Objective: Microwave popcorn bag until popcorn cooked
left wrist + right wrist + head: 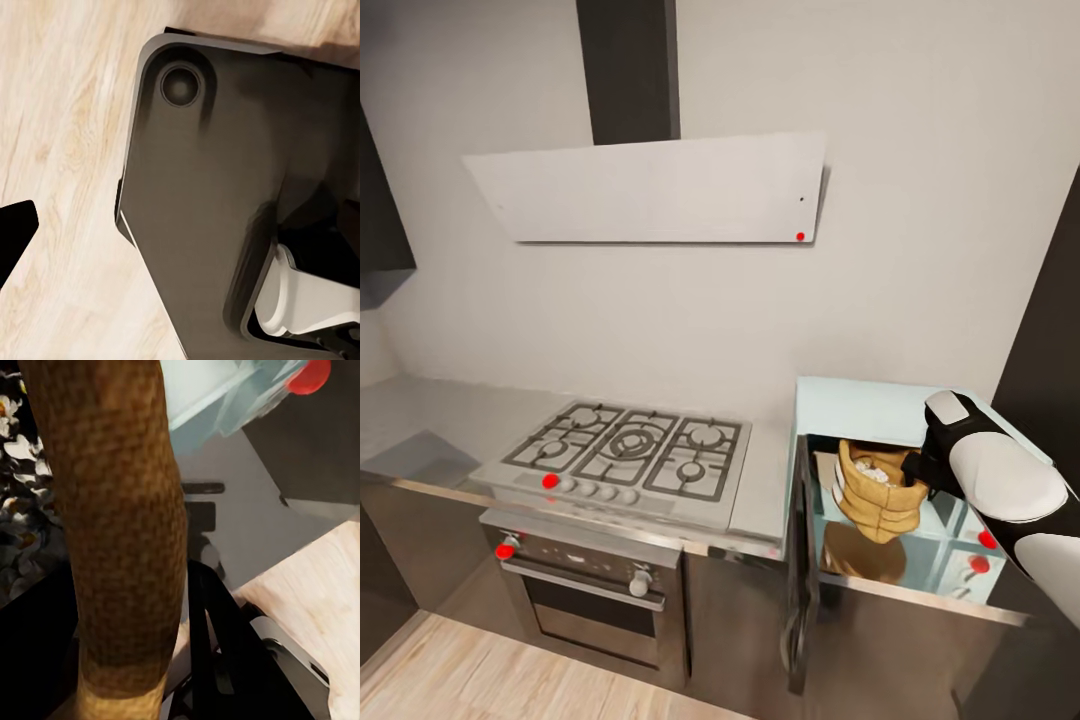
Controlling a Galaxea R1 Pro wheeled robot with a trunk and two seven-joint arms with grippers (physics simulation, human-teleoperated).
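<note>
The pale mint microwave (860, 405) stands at the right end of the countertop (420, 420), its dark door (800, 560) swung open. The tan burlap popcorn bag (880, 500) hangs upright in the microwave's opening, just above the glossy cavity floor. Whitish popcorn (870, 470) shows in its mouth. My right gripper (915, 470) is shut on the bag's rim from the right. In the right wrist view the popcorn bag (112, 525) looms close, with popcorn (15, 510) beside it. In the left wrist view one dark fingertip (15, 232) hangs over the wooden floor (60, 112).
A grey gas hob (630, 450) sits left of the microwave, over a built-in oven (590, 590). A white hood (660, 190) hangs above on the wall. Red knobs (987, 540) mark the microwave's right panel. The robot's dark base (225, 187) is below the left arm.
</note>
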